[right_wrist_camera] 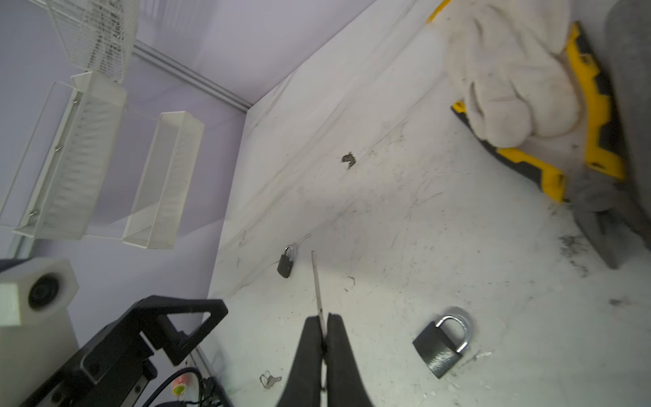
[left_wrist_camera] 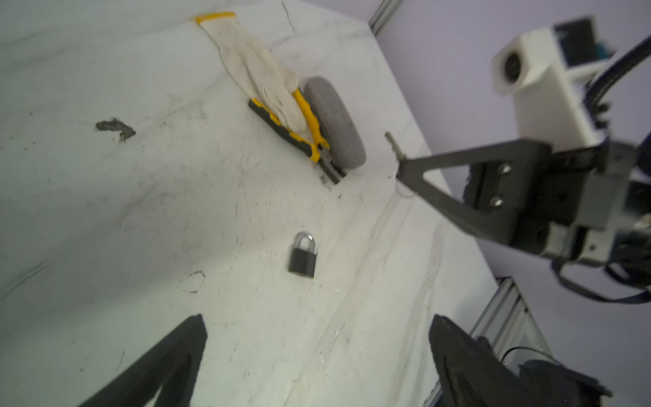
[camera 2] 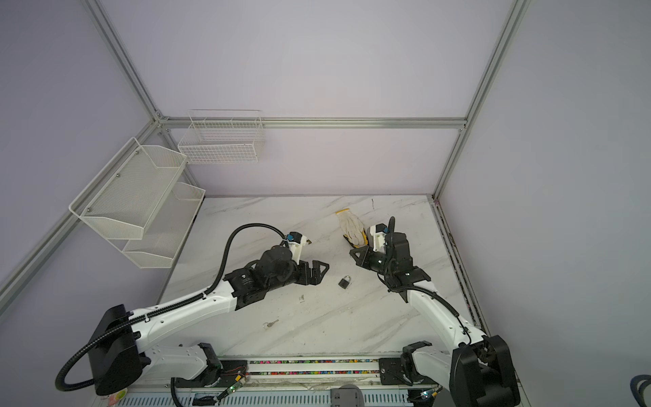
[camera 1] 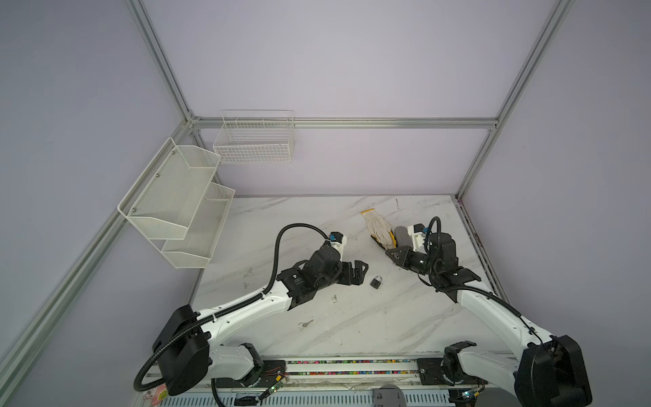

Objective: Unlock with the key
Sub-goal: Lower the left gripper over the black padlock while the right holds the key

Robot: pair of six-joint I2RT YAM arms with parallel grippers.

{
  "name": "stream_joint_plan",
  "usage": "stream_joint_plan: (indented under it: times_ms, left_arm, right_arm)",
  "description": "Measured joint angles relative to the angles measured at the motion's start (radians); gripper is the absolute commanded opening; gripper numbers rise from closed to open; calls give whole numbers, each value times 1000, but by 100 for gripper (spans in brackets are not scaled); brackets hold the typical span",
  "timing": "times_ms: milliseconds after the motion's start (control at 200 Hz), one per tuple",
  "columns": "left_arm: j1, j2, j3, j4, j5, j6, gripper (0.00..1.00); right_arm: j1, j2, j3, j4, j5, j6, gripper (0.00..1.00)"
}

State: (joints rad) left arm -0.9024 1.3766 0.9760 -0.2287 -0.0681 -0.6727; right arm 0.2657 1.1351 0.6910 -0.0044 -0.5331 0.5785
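Padlock [left_wrist_camera: 303,255] lies flat on bench [left_wrist_camera: 141,197]. It is judged light, rigid and slick, best gripped across the body. Beside it, left pincer [left_wrist_camera: 318,319] is spread wide. Key [right_wrist_camera: 317,282] is pinched in right pincer [right_wrist_camera: 323,319].

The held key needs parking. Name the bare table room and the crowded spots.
Bare: the table's far left, between shelves and glove; and the near right, between padlock and right arm. Crowded: the far right, where glove, pliers and stone lie bunched; the middle, with the padlock between left gripper and right gripper. A loose key lies near left.
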Motion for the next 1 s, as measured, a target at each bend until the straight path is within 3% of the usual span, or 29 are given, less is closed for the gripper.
stream_joint_plan:
  times_ms: [190,425,845,1000]
  left_arm:
    - [-95,267,237,-194,-76,90,89]
    - [-154,502,467,-343,-144,164,83]
    - [-164,837,791,-577,-238,168,72]
    - [-161,897,861,-628,-259,148,67]
  right_arm:
    - [-48,1,19,-67,67,-49,0]
    - [-111,47,20,-97,89,-69,0]
    - [-128,80,21,-99,100,-79,0]
    - [-129,80,21,-97,102,-80,0]
